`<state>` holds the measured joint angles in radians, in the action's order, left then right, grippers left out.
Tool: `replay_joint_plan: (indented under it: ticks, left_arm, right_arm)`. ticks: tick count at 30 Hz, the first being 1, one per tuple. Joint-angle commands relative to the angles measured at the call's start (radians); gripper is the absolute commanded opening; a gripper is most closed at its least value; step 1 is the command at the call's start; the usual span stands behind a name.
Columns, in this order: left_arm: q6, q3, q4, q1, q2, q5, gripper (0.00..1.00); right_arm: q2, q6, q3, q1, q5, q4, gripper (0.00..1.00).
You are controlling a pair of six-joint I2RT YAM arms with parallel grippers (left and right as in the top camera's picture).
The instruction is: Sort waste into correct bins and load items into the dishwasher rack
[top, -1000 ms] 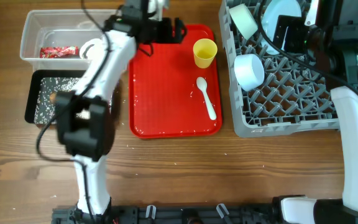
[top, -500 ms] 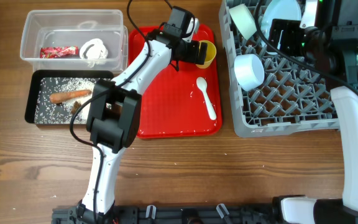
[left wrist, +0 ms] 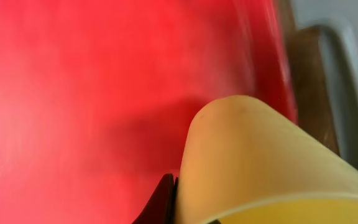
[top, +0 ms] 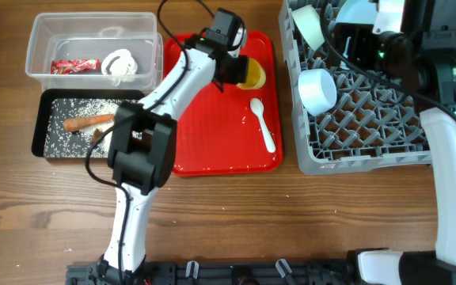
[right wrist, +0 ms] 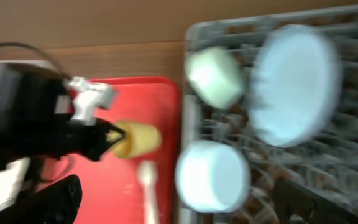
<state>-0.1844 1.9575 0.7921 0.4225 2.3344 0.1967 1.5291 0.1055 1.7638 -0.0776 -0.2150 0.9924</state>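
The small yellow cup (top: 252,74) stands at the back of the red serving tray (top: 220,142), with my left gripper (top: 240,70) shut on its wall. In the left wrist view the cup (left wrist: 260,162) fills the lower right, with one black finger (left wrist: 166,202) pressed against it. The white spoon (top: 263,124) lies on the tray's right side. My right gripper (right wrist: 182,211) hangs open above the grey rack (top: 370,127). That rack holds a pale green bowl (top: 309,28), a light blue bowl (top: 317,89) and a light blue plate (right wrist: 294,84).
At the back left, a clear tub (top: 54,36) holds a red wrapper (top: 75,66) and crumpled white paper (top: 120,63). In front of it, a black tray (top: 39,127) holds rice grains, a carrot piece (top: 89,122) and a brown scrap (top: 97,136).
My left gripper came down to the yellow cup and shut on it. The cup now sits slightly left and tilted. The right arm barely moved.
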Motion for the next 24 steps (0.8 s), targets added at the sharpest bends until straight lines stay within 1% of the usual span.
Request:
replay_joint_plan:
  ticks: [1, 3, 5, 6, 8, 11, 14, 17, 18, 20, 24]
  left_arm:
    - [-0.011, 0.012, 0.106, -0.097, -0.117, 0.213, 0.04]
    - [-0.002, 0.012, 0.180, -0.176, -0.170, 0.467, 0.04]
    - [0.019, 0.012, 0.214, -0.225, -0.194, 0.612, 0.04]
    - [0.051, 0.012, 0.236, -0.264, -0.208, 0.738, 0.04]
    - [0.082, 0.012, 0.255, -0.318, -0.214, 0.910, 0.04]
    - [0.151, 0.010, 0.278, -0.377, -0.214, 1.126, 0.04]
    - [0.156, 0.010, 0.305, -0.400, -0.214, 1.169, 0.04]
    - [0.159, 0.010, 0.321, -0.401, -0.214, 1.210, 0.04]
    - [0.159, 0.010, 0.321, -0.401, -0.214, 1.256, 0.04]
    - [0.153, 0.010, 0.332, -0.401, -0.214, 1.299, 0.04]
    - [0.151, 0.010, 0.394, -0.407, -0.214, 1.303, 0.04]
  right_arm:
    - [0.076, -0.002, -0.010, -0.005, -0.364, -0.045, 1.00]
    - [0.142, -0.055, -0.029, -0.024, -0.552, -0.099, 0.99]
    - [0.187, -0.089, -0.038, -0.045, -0.660, -0.125, 0.97]
    - [0.229, -0.124, -0.041, -0.069, -0.744, -0.141, 0.96]
    - [0.283, -0.163, -0.041, -0.108, -0.835, -0.162, 0.95]
    - [0.354, -0.166, -0.041, -0.174, -0.872, -0.218, 0.94]
    - [0.394, -0.150, -0.041, -0.239, -0.896, -0.306, 0.91]
    - [0.396, -0.116, -0.041, -0.278, -0.904, -0.411, 0.87]
    - [0.396, -0.088, -0.041, -0.284, -0.900, -0.454, 0.87]
    - [0.396, -0.042, -0.041, -0.285, -0.881, -0.518, 0.86]
    - [0.395, 0.007, -0.041, -0.283, -0.886, -0.615, 0.85]
